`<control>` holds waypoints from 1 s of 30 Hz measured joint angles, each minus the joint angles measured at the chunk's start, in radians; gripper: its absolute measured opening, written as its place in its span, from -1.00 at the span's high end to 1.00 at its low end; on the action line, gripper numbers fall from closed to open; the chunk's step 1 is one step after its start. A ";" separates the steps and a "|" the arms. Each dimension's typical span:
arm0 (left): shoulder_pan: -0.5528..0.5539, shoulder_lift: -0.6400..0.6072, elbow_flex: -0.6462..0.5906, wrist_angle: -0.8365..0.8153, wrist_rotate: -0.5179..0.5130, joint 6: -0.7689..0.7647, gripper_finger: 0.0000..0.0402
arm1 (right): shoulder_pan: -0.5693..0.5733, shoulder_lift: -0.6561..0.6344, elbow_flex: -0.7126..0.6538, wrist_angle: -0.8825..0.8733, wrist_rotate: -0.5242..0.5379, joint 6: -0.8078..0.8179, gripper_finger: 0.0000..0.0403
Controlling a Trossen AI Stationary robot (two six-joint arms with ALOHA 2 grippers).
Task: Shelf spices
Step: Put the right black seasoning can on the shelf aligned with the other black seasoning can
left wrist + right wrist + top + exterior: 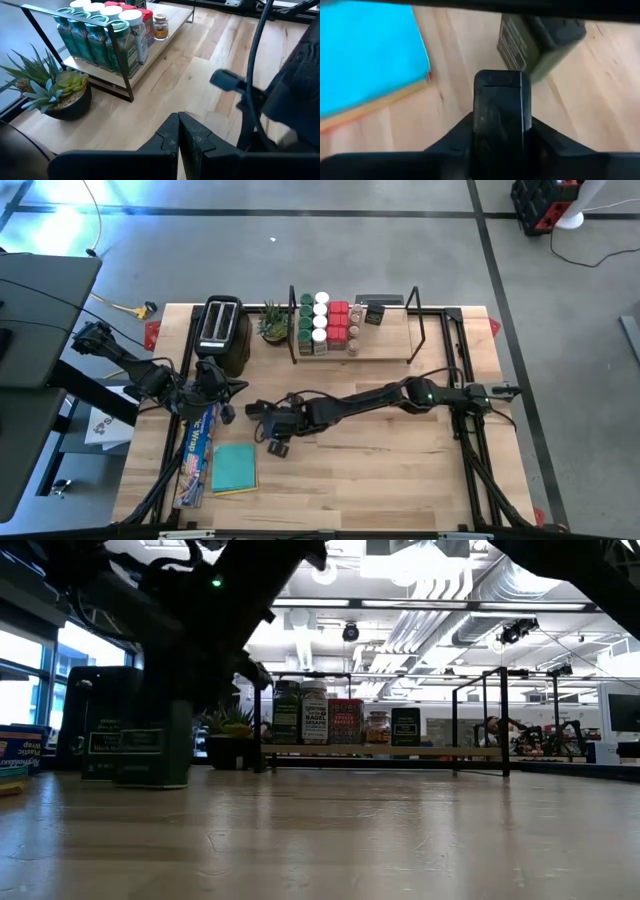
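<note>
Dark tin [499,112] sits clamped between the right gripper's [279,428] fingers near the table's [400,470] middle, taken up, I judge, for carrying to the shelf [385,340], where the other spices [322,323] already stand packed at one end. The left gripper [178,132] waits nearby with fingers closed, empty.

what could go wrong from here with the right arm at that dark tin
The right gripper is at one dark tin with a second tin close beyond; lifting could knock that over. The left gripper waits shut nearby, so the arms might clash. The jars crowd one end of the shelf; placing there could topple them.
</note>
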 joint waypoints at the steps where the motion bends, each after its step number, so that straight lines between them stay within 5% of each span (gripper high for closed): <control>1: 0.000 0.001 0.000 0.000 0.002 -0.001 1.00 | 0.001 -0.006 0.000 -0.028 -0.002 -0.019 0.46; 8: 0.000 0.011 0.000 0.001 0.011 -0.006 1.00 | 0.065 -0.130 -0.001 -0.439 0.243 -0.127 0.46; 12: -0.001 0.010 0.000 0.003 0.012 -0.006 1.00 | 0.092 -0.239 -0.047 -0.628 0.294 -0.128 0.46; 20: -0.033 0.017 0.000 0.029 0.006 0.000 1.00 | 0.075 -0.717 -0.637 -0.640 0.151 -0.076 0.46; 25: -0.062 0.032 0.000 0.201 0.000 0.158 1.00 | -0.089 -1.060 -0.980 -0.503 -0.052 -0.059 0.46; 30: -0.073 0.050 0.000 0.392 -0.001 0.408 1.00 | -0.307 -1.240 -1.118 -0.361 -0.066 -0.192 0.46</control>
